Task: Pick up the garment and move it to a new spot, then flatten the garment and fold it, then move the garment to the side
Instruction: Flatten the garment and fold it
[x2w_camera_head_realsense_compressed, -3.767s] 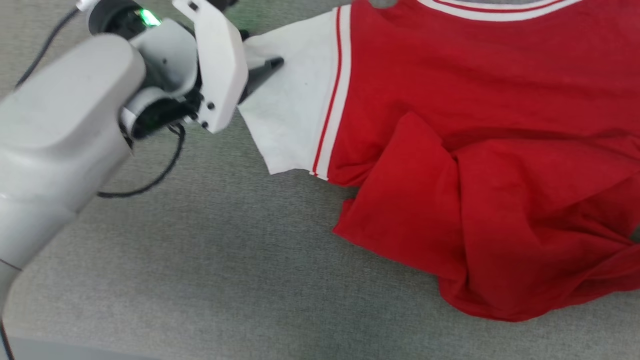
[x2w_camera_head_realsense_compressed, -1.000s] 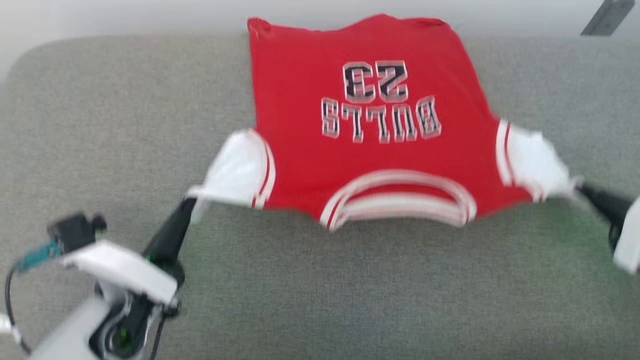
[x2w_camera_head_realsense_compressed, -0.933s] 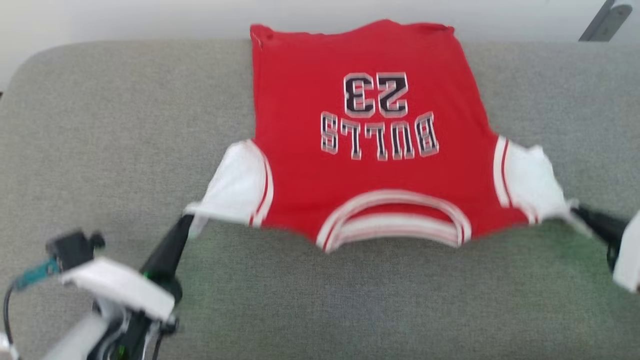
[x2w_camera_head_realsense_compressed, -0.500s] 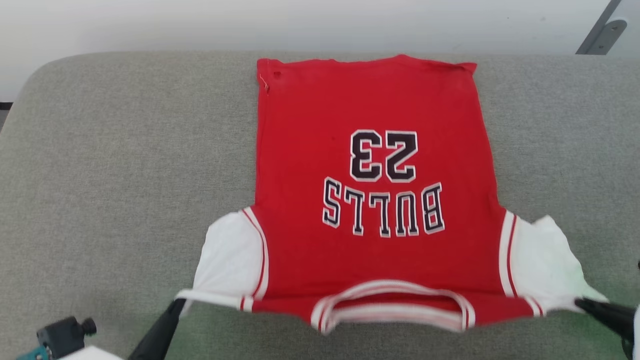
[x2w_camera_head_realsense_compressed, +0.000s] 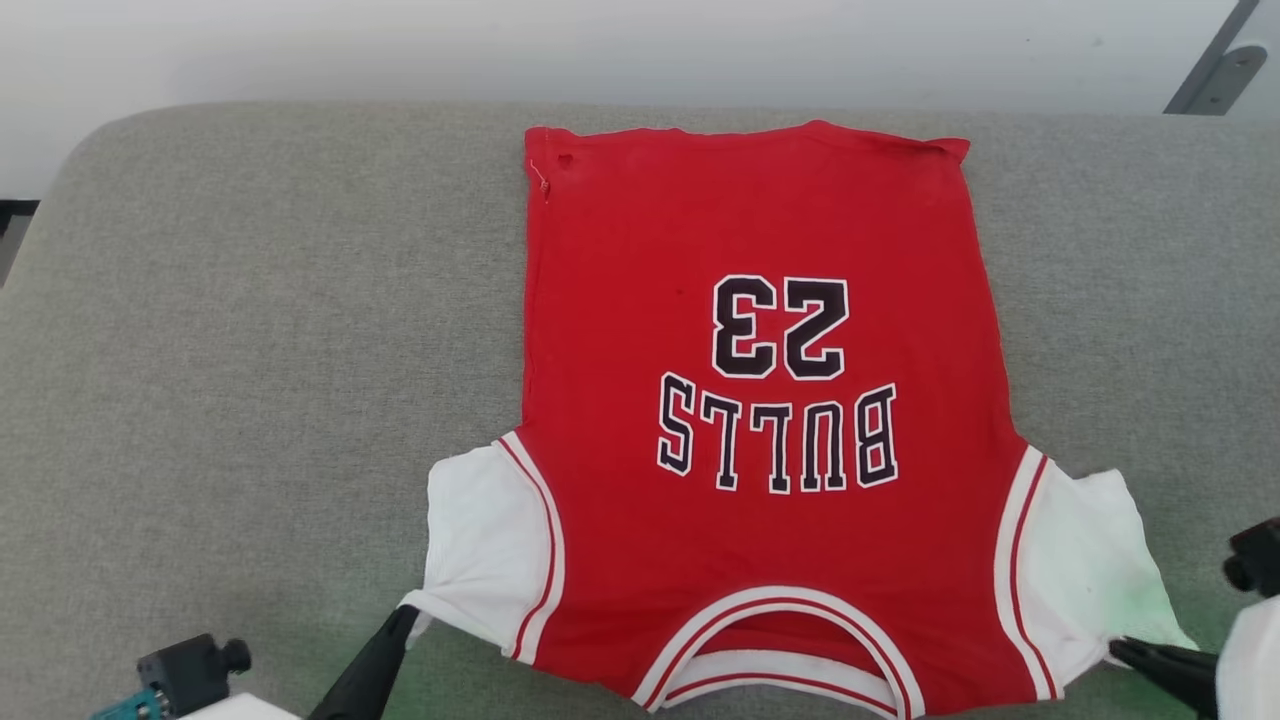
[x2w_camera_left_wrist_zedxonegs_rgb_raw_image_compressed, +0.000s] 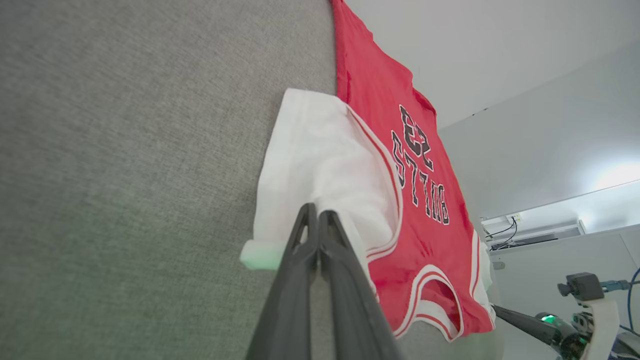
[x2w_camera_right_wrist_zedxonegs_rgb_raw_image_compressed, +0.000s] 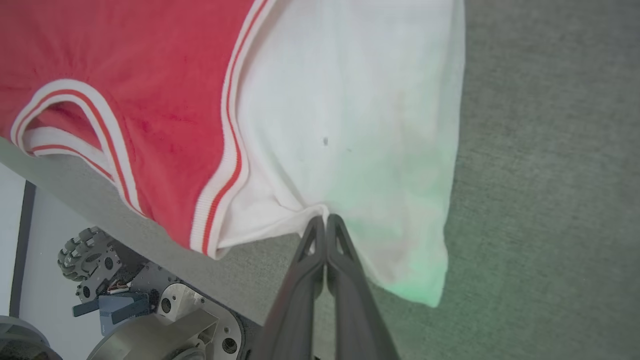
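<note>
The garment (x2w_camera_head_realsense_compressed: 760, 230), a red shirt with white sleeves and "BULLS 23" printed on it, lies spread flat on the grey cushion, collar toward me. My left gripper (x2w_camera_head_realsense_compressed: 405, 615) is shut on the corner of its left white sleeve (x2w_camera_head_realsense_compressed: 490, 540). In the left wrist view the dark fingers meet at the left gripper (x2w_camera_left_wrist_zedxonegs_rgb_raw_image_compressed: 316, 212) over the sleeve's hem. My right gripper (x2w_camera_head_realsense_compressed: 1118, 645) is shut on the right white sleeve (x2w_camera_head_realsense_compressed: 1090, 560). The right wrist view has the right gripper (x2w_camera_right_wrist_zedxonegs_rgb_raw_image_compressed: 327, 218) pinching that sleeve's bunched edge beside the red body (x2w_camera_right_wrist_zedxonegs_rgb_raw_image_compressed: 125, 50).
The grey cushion (x2w_camera_head_realsense_compressed: 250, 350) stretches wide to the left and right of the shirt. A white wall runs behind it, with a metal bracket (x2w_camera_head_realsense_compressed: 1215, 65) at the top right. The cushion's near edge and my wheeled base (x2w_camera_right_wrist_zedxonegs_rgb_raw_image_compressed: 85, 260) lie just below the collar.
The shirt, held stretched between both grippers with its collar raised, has settled flat on the cushion and closer to me. The head view has shifted too. My left gripper, open at first, is now shut on its sleeve.
</note>
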